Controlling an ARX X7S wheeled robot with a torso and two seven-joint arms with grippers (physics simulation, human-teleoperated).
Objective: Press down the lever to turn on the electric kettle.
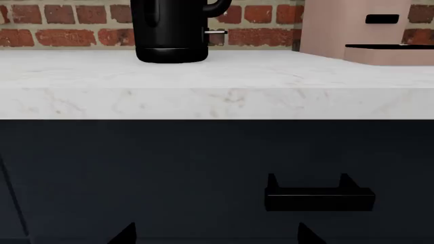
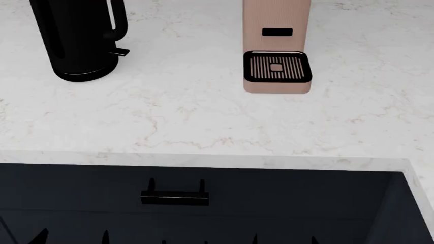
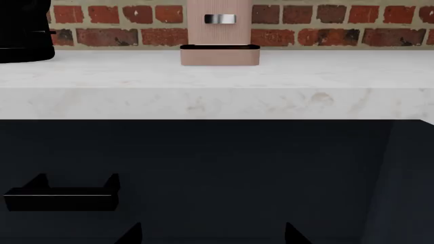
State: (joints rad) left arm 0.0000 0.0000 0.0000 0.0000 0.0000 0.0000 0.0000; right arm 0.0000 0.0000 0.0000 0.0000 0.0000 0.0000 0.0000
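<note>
The electric kettle [image 2: 80, 38] is glossy black and stands at the far left of the white marble counter [image 2: 203, 122]. Its lever [image 2: 121, 51] is a small tab jutting out below the loop handle's foot. In the left wrist view the kettle [image 1: 169, 30] is ahead on the counter with the lever [image 1: 215, 32] at its side. The right wrist view shows only the kettle's edge [image 3: 24, 35]. My left gripper [image 1: 217, 236] and right gripper [image 3: 211, 235] are both open and empty. They hang low in front of the dark cabinet, below the counter edge and far from the kettle.
A pink boxy machine [image 2: 277, 46] with a black grille stands on the counter right of the kettle. A brick wall [image 1: 74, 25] backs the counter. A black drawer handle [image 2: 174, 197] sticks out from the dark cabinet front below the counter edge.
</note>
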